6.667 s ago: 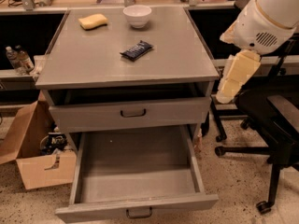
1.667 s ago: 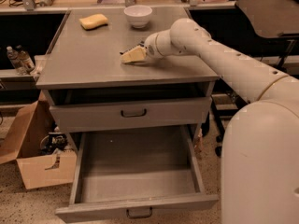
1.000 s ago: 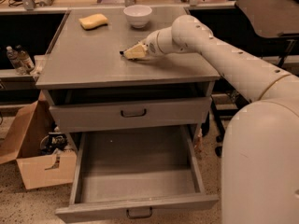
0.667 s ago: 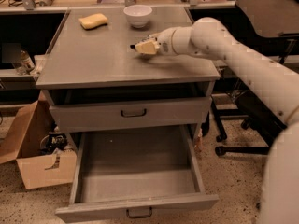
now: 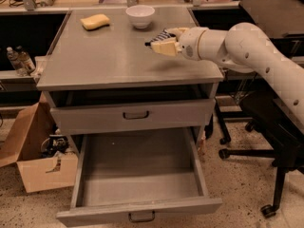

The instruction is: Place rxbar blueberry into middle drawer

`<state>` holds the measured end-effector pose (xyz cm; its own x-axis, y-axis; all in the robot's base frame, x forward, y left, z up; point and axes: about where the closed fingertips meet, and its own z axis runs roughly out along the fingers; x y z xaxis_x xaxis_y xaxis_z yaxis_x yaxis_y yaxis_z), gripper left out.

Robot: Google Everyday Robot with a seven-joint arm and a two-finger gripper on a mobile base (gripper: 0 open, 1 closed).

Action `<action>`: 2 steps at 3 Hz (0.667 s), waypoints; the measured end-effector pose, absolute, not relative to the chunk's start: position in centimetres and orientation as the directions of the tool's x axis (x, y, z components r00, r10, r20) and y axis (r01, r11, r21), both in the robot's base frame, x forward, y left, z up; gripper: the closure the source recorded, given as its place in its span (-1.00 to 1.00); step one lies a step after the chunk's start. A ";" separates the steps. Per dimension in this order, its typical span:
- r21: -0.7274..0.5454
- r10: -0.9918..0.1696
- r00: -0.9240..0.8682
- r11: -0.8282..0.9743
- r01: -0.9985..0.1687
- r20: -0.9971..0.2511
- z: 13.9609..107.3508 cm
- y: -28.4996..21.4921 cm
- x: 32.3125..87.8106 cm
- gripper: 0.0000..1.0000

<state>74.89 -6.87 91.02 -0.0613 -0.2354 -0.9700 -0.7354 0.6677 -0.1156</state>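
**Gripper holding the bar above the worktop, middle drawer open below**

The gripper (image 5: 161, 40) hangs over the right rear part of the grey worktop (image 5: 104, 61), at the end of the white arm (image 5: 256, 46) that reaches in from the right. Its cream jaws are closed to a narrow gap on the rxbar blueberry (image 5: 159, 35). The dark wrapper with pale lettering shows between them and juts out toward the left. The bar is clear of the worktop, and a soft shadow lies on the surface beneath the gripper.

At the back of the worktop stand a white bowl (image 5: 140, 15), just behind and to the left of the gripper, and a yellow sponge (image 5: 95, 21), farther left. Both are apart from the bar.

Below the worktop, the upper drawer (image 5: 95, 118) sits nearly closed, with its dark bail handle (image 5: 136, 115) at the centre of its front. The middle drawer (image 5: 95, 213) is pulled far out toward the camera, with its grey floor in view. It lies well below the gripper and in front of it.

On the floor to the left of the cabinet rests an open cardboard box (image 5: 33, 151). To the right is the base of a black chair (image 5: 247, 152).
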 end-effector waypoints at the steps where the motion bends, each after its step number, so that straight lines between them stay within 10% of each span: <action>1: -0.116 -0.237 -0.061 0.665 -0.738 -0.970 91.0 -6.8 74.8 1.00; 2: -0.145 -0.299 -0.047 0.588 -0.796 -0.953 89.6 -6.2 70.2 1.00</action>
<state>70.25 -6.16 89.58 -0.0473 -0.2992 -0.9530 -0.7955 0.5883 -0.1452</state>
